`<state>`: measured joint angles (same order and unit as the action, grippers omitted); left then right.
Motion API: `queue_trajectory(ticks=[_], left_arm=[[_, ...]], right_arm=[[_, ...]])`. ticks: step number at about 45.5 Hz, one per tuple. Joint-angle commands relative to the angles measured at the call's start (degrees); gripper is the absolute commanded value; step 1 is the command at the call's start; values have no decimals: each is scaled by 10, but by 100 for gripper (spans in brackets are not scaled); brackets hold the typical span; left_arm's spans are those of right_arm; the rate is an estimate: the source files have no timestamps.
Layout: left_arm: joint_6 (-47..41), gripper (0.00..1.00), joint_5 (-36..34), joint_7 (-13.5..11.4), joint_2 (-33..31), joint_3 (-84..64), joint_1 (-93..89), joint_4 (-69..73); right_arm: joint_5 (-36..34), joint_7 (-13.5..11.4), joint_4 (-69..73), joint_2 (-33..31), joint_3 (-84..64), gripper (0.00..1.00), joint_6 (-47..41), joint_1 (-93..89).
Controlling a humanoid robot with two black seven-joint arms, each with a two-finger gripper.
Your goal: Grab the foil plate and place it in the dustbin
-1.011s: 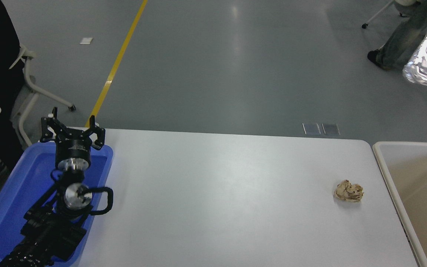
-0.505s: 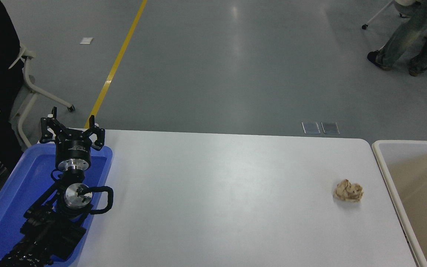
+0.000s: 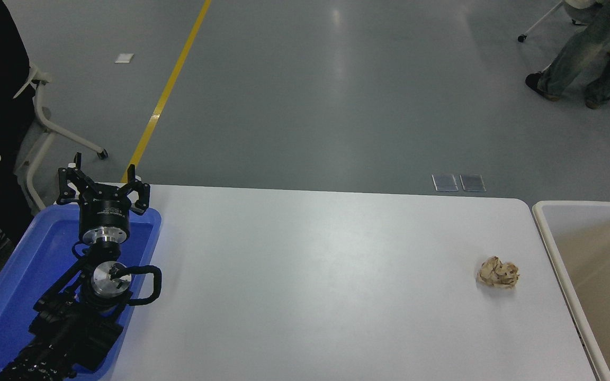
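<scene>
Foil plate and right claw out of view; left claw parked wide, empty, far across worktop from dustbin.

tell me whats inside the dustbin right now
The part of the dustbin in view shows only bare beige walls, no foil plate. Its right side and bottom are cut off by the picture's edge, so anything lying there cannot be seen.
</scene>
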<state>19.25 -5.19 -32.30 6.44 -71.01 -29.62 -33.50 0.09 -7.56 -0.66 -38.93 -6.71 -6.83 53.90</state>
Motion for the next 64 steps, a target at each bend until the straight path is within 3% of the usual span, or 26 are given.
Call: queue_trajectory(ticks=[1, 37, 38, 41, 47, 52, 54, 55, 56, 64], left_arm=[[0, 99, 0, 0, 0, 0, 0, 0], [0, 99, 0, 0, 0, 0, 0, 0], [0, 99, 0, 0, 0, 0, 0, 0], [0, 99, 0, 0, 0, 0, 0, 0], [0, 99, 0, 0, 0, 0, 0, 0], [0, 99, 0, 0, 0, 0, 0, 0], [0, 99, 0, 0, 0, 0, 0, 0], [0, 99, 0, 0, 0, 0, 0, -1], [0, 99, 0, 0, 0, 0, 0, -1], [0, 99, 0, 0, 0, 0, 0, 0]], right_arm=[[-5, -6, -29, 53, 104, 0, 41, -92], [-6, 2, -29, 143, 242, 0, 96, -221], [-6, 3, -29, 143, 245, 11, 96, -221], [-6, 4, -29, 143, 256, 20, 95, -223], [-6, 4, -29, 141, 268, 51, 93, -223], [-6, 4, -29, 141, 272, 62, 93, -223], [-6, 4, -29, 141, 273, 78, 92, -223], [-6, 4, -29, 141, 273, 94, 92, -223], [-6, 4, -29, 139, 273, 100, 90, -223], [-6, 4, -28, 127, 271, 100, 87, -218]])
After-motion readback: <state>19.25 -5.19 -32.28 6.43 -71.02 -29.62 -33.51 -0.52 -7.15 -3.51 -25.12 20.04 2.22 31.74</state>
